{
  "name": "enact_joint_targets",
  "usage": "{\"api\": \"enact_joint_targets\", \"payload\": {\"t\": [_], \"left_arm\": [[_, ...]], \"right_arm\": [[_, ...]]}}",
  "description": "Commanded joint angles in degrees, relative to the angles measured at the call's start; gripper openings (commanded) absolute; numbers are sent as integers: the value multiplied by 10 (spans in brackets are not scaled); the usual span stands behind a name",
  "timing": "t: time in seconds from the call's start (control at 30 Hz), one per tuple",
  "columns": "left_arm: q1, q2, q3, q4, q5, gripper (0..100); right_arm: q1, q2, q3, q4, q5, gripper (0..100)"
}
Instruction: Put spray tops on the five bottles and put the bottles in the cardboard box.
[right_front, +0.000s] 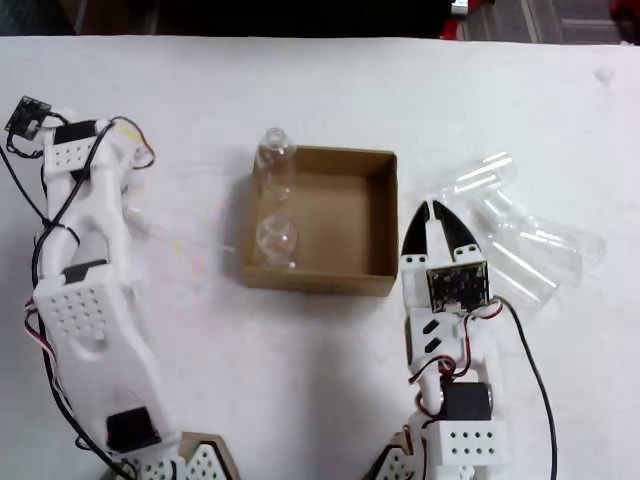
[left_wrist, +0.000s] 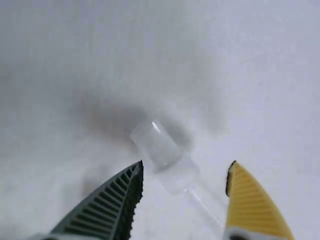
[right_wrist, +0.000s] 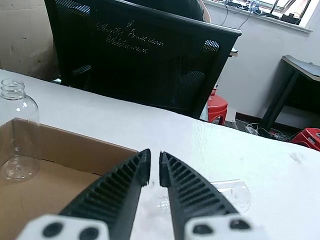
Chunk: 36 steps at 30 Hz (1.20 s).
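Brown cardboard marked the middle of your workspace: the open, square cardboard box (right_front: 375, 215) sat on the white table (right_front: 300, 380). Inside the box, against the wall on your left arm's side, a clear round plastic bottle with a bare neck (right_front: 275, 160) stood upright in the far corner. A second clear plastic bottle (right_front: 273, 240) stood in the near corner along the same wall. Outside the box, past its opposite wall, several clear plastic bottles (right_front: 520, 245) lay on their sides in a loose heap; their outlines overlapped too much to count them. Your right gripper (right_front: 432, 212), with its black ribbed fingers, sat just beside that outer wall of the box, between the box and the heap. Its jaws were pressed almost together with nothing in them. Your left gripper (left_wrist: 186, 167) was well away from the box on the other side, pointing down at the table. Its jaws were spread wide, one dark and ribbed, one yellow. A small clear plastic spray top with a thin tube (left_wrist: 162, 150) lay on the table at the mouth of those jaws, and neither finger held it.
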Motion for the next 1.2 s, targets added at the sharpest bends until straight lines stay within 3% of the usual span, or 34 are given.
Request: {"api": "enact_joint_targets", "payload": {"t": [0.0, 0.23, 0.43, 0.6, 0.87, 1.0, 1.17], "left_arm": [[13, 22, -63, 4, 16, 248], [14, 74, -109, 5, 18, 240], [13, 84, -120, 5, 15, 11], [13, 80, -120, 13, 15, 30], [47, 15, -244, 200, 7, 22], [85, 5, -293, 273, -135, 23], [124, 26, -298, 274, -342, 21]], "right_arm": [[-4, 2, 6, -15, 2, 18], [-5, 3, 6, -15, 2, 18], [-5, 3, 6, -15, 2, 18], [-5, 3, 6, -15, 2, 18], [-5, 2, 6, -15, 2, 18], [-3, 1, 6, -15, 2, 18], [-1, 1, 6, -15, 2, 18]]}}
